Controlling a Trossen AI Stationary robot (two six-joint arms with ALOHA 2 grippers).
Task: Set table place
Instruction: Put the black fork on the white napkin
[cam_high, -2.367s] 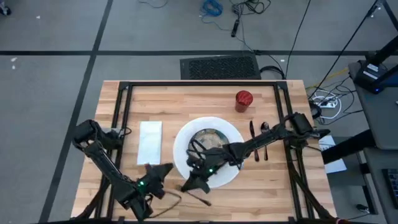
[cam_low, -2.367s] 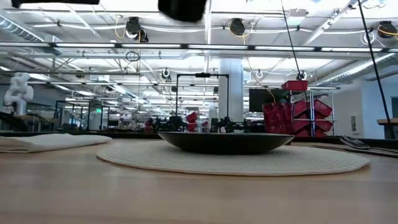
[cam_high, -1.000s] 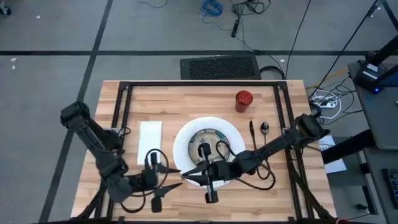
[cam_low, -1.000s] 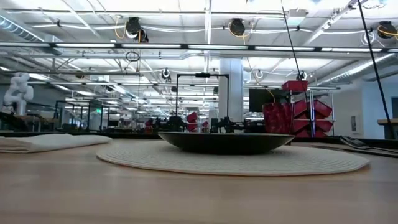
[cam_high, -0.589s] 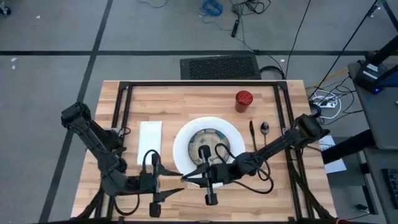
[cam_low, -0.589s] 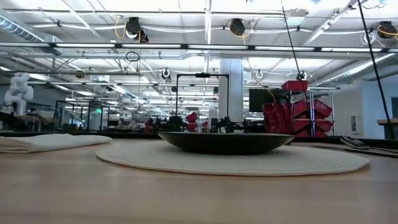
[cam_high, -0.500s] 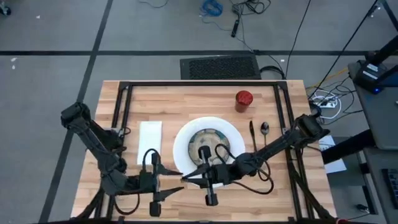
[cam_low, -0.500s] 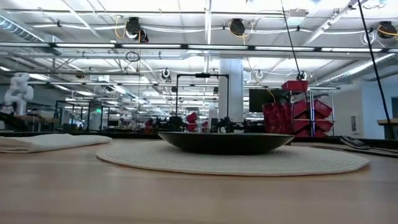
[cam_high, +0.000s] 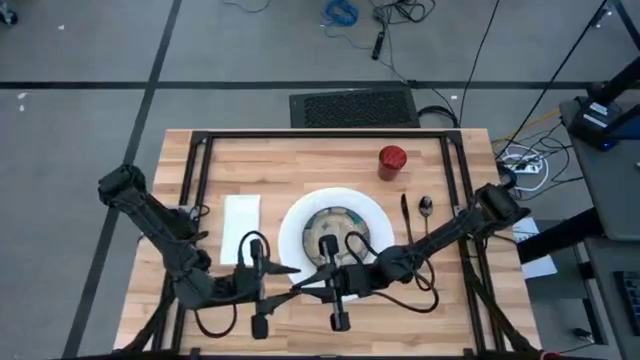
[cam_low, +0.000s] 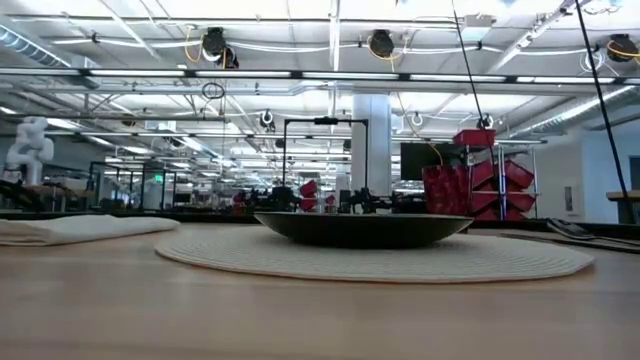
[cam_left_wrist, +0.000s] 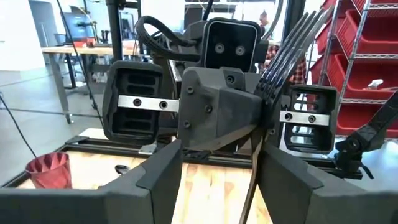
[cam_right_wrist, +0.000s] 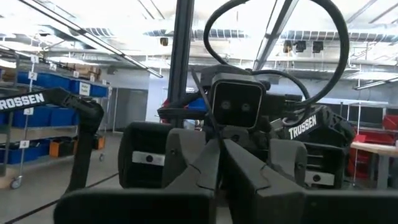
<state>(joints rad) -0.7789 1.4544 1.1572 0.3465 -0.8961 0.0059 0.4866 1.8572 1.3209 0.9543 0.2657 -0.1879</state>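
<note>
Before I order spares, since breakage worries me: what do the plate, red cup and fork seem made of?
Plate: dark and shallow, likely ceramic. Red cup: ribbed sides, probably plastic. Fork: dark slim tines, apparently metal.

You can see the fork's handle, but you can't tell which gripper holds the fork.

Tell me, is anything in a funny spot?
Yes: the fork is up in the air between the left end effector and right end effector, not lying by the plate.
</note>
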